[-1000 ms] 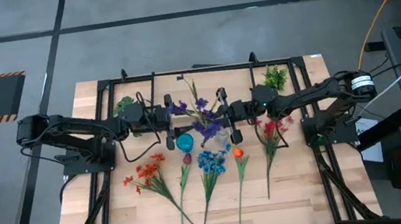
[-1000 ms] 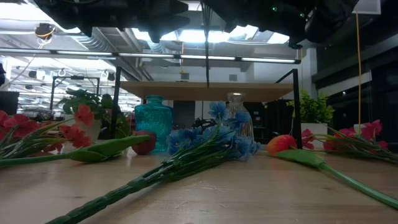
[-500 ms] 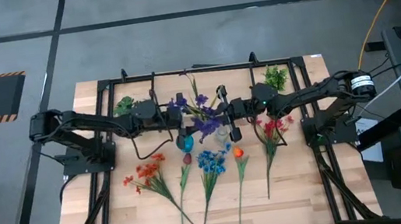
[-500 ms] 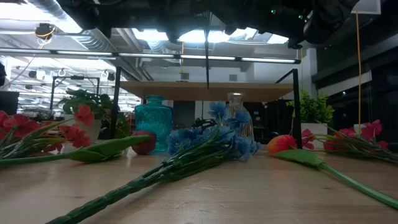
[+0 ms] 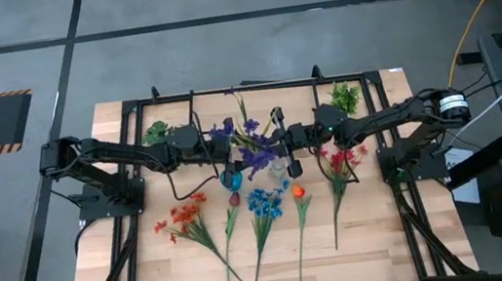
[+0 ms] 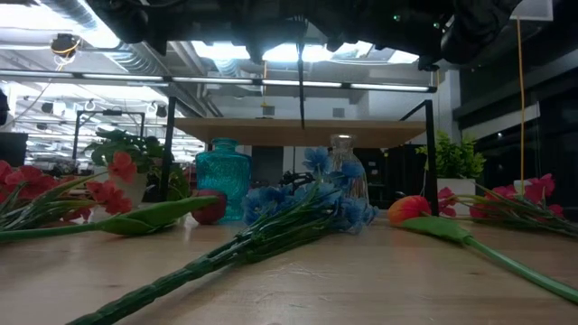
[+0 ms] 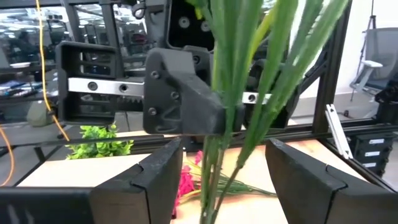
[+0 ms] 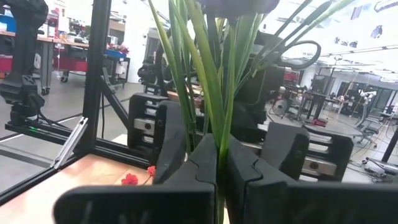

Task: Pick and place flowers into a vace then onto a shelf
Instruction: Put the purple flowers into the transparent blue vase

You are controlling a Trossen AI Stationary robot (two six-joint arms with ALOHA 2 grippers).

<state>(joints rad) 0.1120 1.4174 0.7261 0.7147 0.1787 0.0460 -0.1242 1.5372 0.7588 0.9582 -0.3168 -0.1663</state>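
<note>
Two pincers: my right pincer [image 8: 219, 168] is clamped tight on the green stems of a purple-bloomed artificial spray [image 5: 250, 146]; my left pincer [image 7: 217, 171] stands wide apart around the same stems, gripping nothing.
Where: both meet above the tabletop's [image 5: 150, 263] far middle, over the teal glass vase [image 6: 223, 179] and the clear glass vase [image 6: 347, 176].
Why held so: I judge the right keeps the spray upright, stems down, for lowering into a vase, while the left flanks it, perhaps to steady.
Other flowers: red sprays [image 5: 183, 219], a blue spray [image 5: 262, 203], an orange bud [image 5: 298, 193] and a dark red one [image 5: 234, 200] lie flat on the wood, not yet picked.
Shelf: light wooden plank on black legs [image 6: 298, 131], behind the vases, bare as far as I see.
High view: shows which arm is which and the spread of flowers.
Low view: shows the vases and a stem hanging above them; my pincers are lost overhead.
Wrist views: only these show my fingers around the stems.
</note>
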